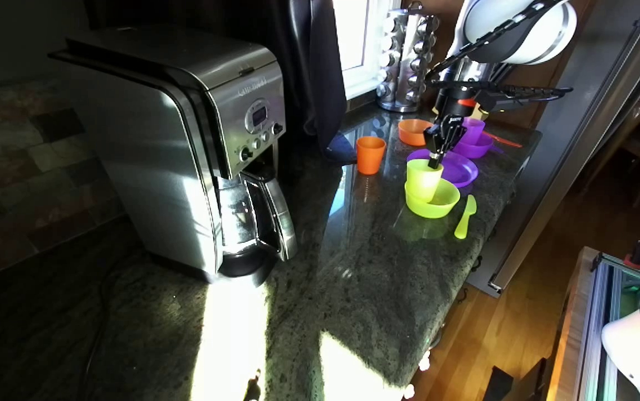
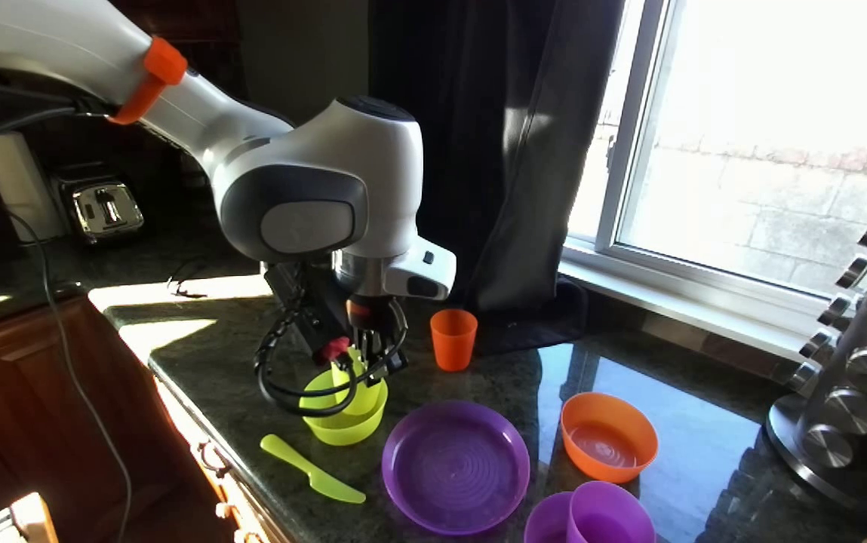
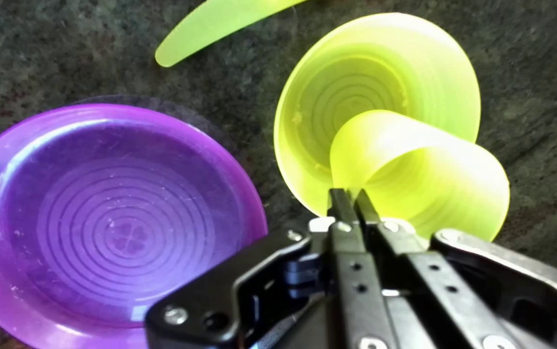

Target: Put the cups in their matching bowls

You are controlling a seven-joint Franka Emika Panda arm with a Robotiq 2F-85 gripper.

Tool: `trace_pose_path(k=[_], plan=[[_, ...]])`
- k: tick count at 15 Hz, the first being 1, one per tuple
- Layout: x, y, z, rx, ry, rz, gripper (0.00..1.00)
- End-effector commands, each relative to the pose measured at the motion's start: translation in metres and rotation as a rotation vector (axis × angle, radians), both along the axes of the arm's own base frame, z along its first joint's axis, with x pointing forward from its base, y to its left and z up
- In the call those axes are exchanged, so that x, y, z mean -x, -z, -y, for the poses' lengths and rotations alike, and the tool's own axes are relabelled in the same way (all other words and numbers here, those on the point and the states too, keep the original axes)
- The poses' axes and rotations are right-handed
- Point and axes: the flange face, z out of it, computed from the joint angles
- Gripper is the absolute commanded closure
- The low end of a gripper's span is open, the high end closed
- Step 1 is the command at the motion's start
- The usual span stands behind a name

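Jaws nearly together, apparently pinching yellow-green cup, in lime bowl

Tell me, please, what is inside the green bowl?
A green cup, its rim held by the pincer, is in the bowl. The bowl's floor under this cup is hidden.

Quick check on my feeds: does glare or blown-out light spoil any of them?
Wrist view: the yellow-green cup and lime green bowl partly wash out toward white, though the hand stands out dark; pale glare streaks the rim of the purple plate. Both exterior views: the window is washed out, its reflection shines on the counter, and sunlight burns white patches into it.
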Motion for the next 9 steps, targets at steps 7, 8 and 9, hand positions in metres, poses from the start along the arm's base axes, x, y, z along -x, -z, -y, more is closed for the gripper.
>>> trace_pose_path(k=[7,8,9], plan=[[0.0065,-0.001,0.0007,0.034,-0.036,-0.041,0.71],[0.0078,-0.0014,0.0003,0.024,-0.032,-0.051,0.71],[0.0089,-0.0018,0.0,0.019,-0.031,-0.057,0.66]])
